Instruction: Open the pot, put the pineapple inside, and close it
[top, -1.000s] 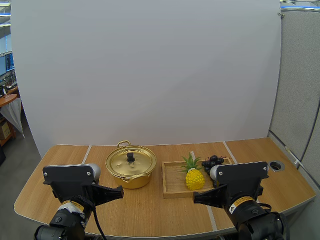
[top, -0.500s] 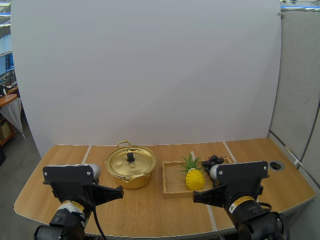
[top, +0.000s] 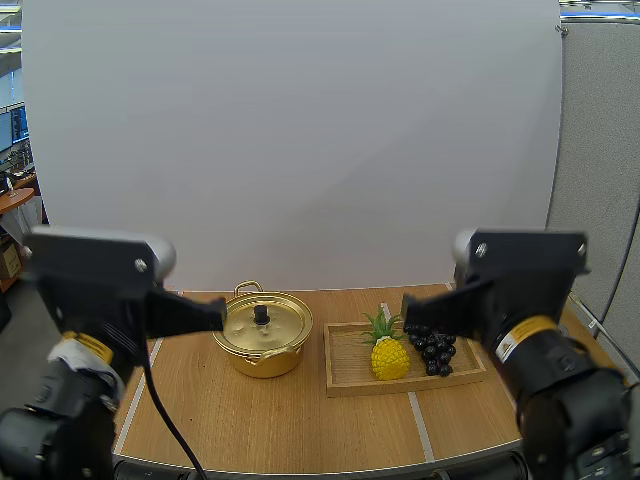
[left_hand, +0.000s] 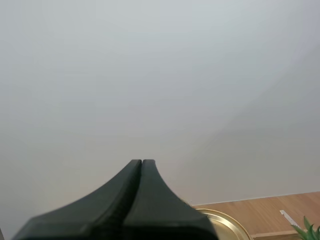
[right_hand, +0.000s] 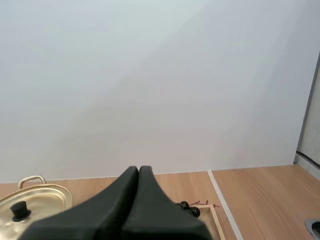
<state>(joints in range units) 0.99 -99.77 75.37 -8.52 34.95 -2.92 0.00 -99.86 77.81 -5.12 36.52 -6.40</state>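
Your first move turns on the lid (top: 262, 324), and your left gripper (top: 218, 314) is the nearer one. In the high view its tip hangs raised at the pot's (top: 262, 345) left edge, and the black knob (top: 261, 314) lies just to its right and lower. Both fingers are pressed together into one dark wedge, so you need to part them before you come down on the knob. The lid is on, so the pot is closed.

The pineapple (top: 389, 353) lies on its side on the tray (top: 348, 368), crown to the back, long axis front to back, to the right of the pot. Grapes (top: 434, 346) sit just beside it on its right, possibly touching.

Your right gripper (top: 408, 308) is the nearer one to the fruit. It hovers above the tray, fingers likewise closed on nothing, with the pineapple below it and slightly to its left. A side-on pinch across the body looks best, taken from the side away from the grapes.
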